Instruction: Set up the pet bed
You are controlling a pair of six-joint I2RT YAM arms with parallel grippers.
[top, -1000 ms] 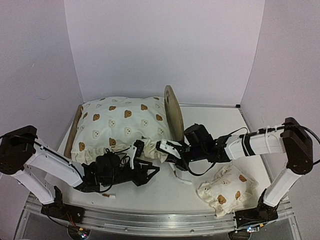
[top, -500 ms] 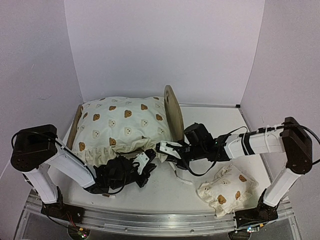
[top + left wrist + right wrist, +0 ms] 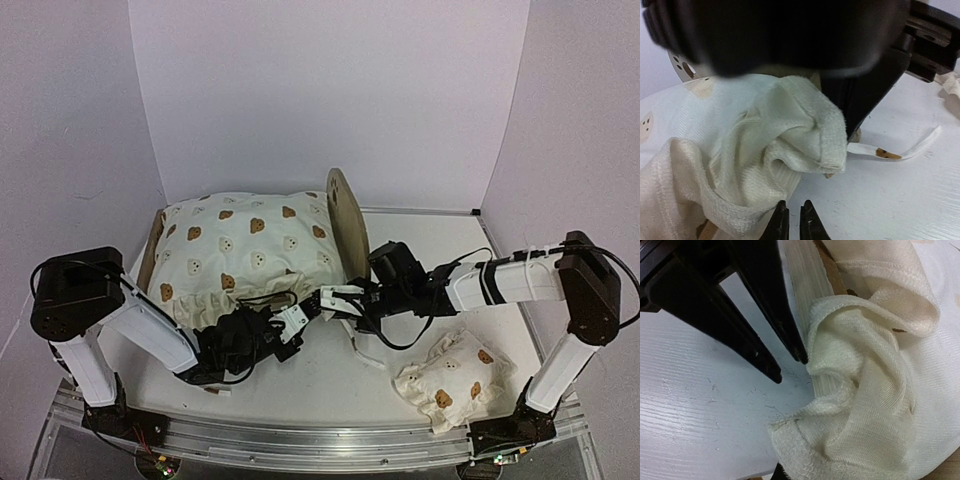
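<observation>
The pet bed (image 3: 348,225) stands at the back left, its rounded headboard upright on the right. A cream bear-print cushion (image 3: 250,250) lies on it and hides the base. My right gripper (image 3: 330,298) is shut on the cushion's ruffled front-right corner (image 3: 827,142) and holds it a little above the table. In the right wrist view the gripper (image 3: 780,473) is almost buried under that cloth (image 3: 860,405). My left gripper (image 3: 297,320) is a little above the table just in front of that corner. Its fingertips (image 3: 790,221) stand a narrow gap apart with nothing between them, and one finger (image 3: 799,352) touches the ruffle.
A small bear-print pillow (image 3: 450,380) lies at the front right. A loose cushion tie (image 3: 362,352) trails over the table beside the grippers and shows as a white strip (image 3: 900,151). Walls close in the left, back and right.
My left gripper has moved forward and down to the cushion's corner, and its fingers have narrowed. The right gripper has kept the held corner almost where it was.
</observation>
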